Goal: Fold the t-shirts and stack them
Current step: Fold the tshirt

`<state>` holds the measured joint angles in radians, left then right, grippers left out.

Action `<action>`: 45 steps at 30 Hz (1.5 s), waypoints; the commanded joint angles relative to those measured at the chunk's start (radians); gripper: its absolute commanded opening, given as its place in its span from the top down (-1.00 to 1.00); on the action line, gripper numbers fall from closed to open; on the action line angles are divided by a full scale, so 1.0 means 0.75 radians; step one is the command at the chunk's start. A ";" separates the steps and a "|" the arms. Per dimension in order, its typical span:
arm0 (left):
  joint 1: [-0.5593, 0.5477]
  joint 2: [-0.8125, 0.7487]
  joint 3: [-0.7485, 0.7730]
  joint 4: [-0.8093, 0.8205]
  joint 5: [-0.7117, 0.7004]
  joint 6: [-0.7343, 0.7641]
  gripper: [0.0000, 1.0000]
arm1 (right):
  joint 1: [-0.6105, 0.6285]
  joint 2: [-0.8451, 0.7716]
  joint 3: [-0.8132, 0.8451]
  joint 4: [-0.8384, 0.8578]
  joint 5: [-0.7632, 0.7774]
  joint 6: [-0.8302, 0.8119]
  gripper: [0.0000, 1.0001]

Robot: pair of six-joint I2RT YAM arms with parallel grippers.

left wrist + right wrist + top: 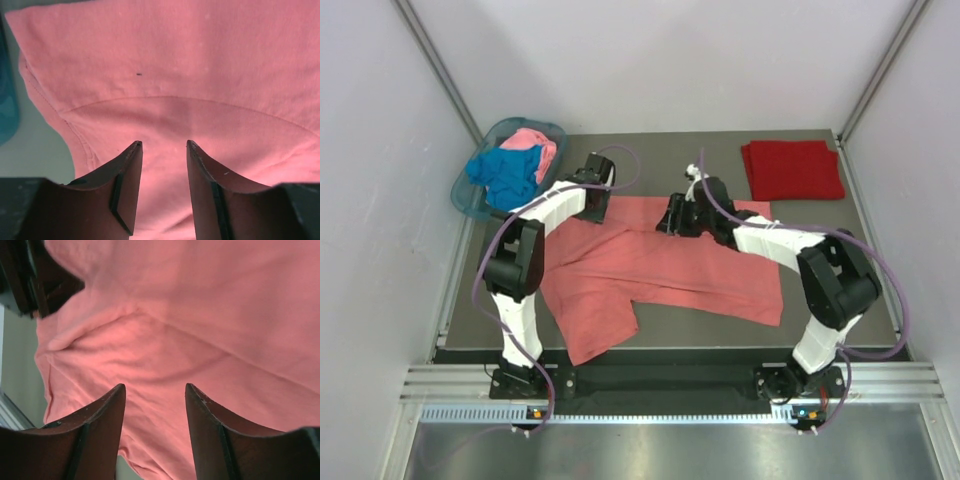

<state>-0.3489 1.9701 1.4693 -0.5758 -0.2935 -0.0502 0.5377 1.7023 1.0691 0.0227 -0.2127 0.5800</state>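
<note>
**Layout.** The salmon-coral shirt (pixel 660 265) lies spread on the counter (pixel 660 150) between the two arms, wrinkled, with one flap trailing toward the near-left corner. The dark red shirt (pixel 792 168) lies folded at the far-right corner. The bright blue shirt (pixel 505 175) and the light pink shirt (pixel 535 145) lie bundled in the teal basket (pixel 460 195) at the far left.

**Pincer state.** The left pincer (pixel 164 145) is parted and holds nothing. It hangs over the salmon cloth near the shirt's far-left corner, just beside the basket. The right pincer (pixel 155 387) is likewise parted and empty, over the middle of the shirt's far edge. Cloth shows through both gaps. The right tips are clear of the cloth; whether the left tips touch it cannot be told.

**Step in hand (judged).** Each arm is to grip the far edge of the salmon-coral shirt, so that the edge can be drawn over in a first fold.

**Procedure.**
1. Lower each pincer until one finger slides under the hem and the other rests on top.
2. Take a single layer only; the right wrist view shows ridges where the cloth is doubled.
3. Close both pincers at the same time.
4. Lift both to equal height and keep the edge taut between them.
5. Keep the left arm away from the basket rim.

**Caution.** Soft cotton is likely to slip from a shallow bite, so take a deep hold.
</note>
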 commanded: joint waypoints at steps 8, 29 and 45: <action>0.015 -0.166 0.058 -0.057 0.282 0.099 0.08 | 0.171 0.078 0.078 0.139 0.044 0.073 0.06; -0.099 -0.019 -0.092 0.107 -0.069 0.267 0.13 | 0.058 -0.141 -0.114 0.213 0.044 0.094 0.01; 0.017 0.093 0.086 0.083 0.125 0.243 0.37 | 0.175 0.094 0.002 0.330 -0.017 0.137 0.02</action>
<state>-0.3462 2.0109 1.5059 -0.5247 -0.2241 0.1333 0.6388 1.7531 1.0019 0.2089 -0.2131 0.6800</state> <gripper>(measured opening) 0.316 0.493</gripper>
